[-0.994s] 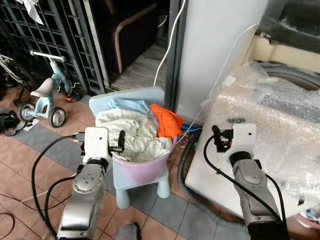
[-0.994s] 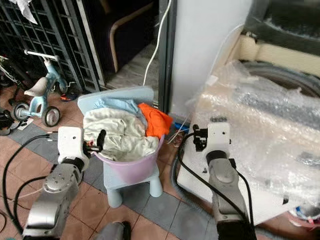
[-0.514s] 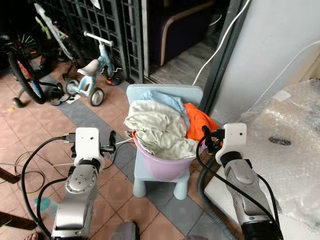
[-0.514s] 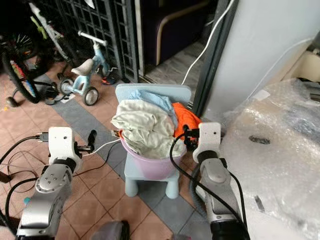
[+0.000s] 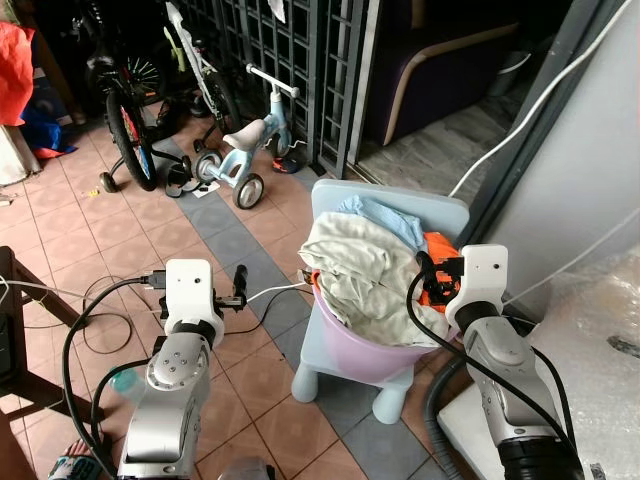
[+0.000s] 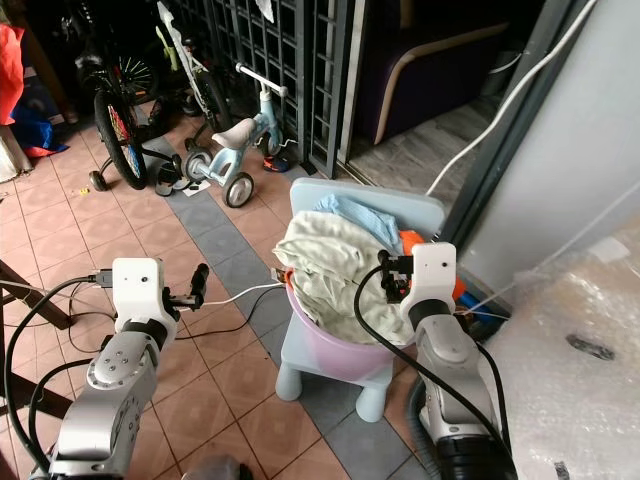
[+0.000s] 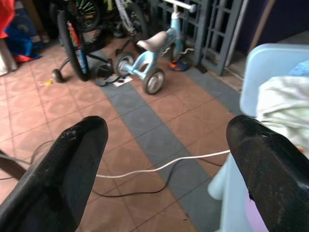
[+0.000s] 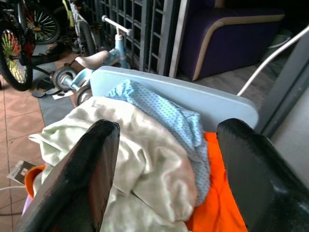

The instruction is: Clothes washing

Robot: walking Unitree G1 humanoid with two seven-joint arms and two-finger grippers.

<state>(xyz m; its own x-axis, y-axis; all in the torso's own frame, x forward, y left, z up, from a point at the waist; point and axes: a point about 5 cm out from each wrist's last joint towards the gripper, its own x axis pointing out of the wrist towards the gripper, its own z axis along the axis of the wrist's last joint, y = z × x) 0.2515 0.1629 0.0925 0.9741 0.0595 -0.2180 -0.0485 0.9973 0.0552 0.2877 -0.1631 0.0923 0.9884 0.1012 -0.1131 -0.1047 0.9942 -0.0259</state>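
A round lilac plastic laundry basin (image 5: 375, 352) is sitting on a small pale-blue plastic child's chair (image 5: 385, 200), standing on the terracotta-and-grey tiled floor (image 5: 110, 235). The basin is overflowing with a crumpled cream cloth (image 5: 360, 265), a pale-blue dotted garment (image 8: 159, 108) and a bright orange garment (image 8: 217, 212). The right gripper (image 8: 164, 164) is hovering just beside the heap with its black fingers spread wide and grasping nothing. The left gripper (image 7: 164, 164) is hanging over the floor to the chair's left, fingers likewise parted and empty, above a thin white cable (image 7: 159, 166). A light-blue child's tricycle (image 5: 240, 165) is standing near the dark metal gate (image 5: 300, 50).
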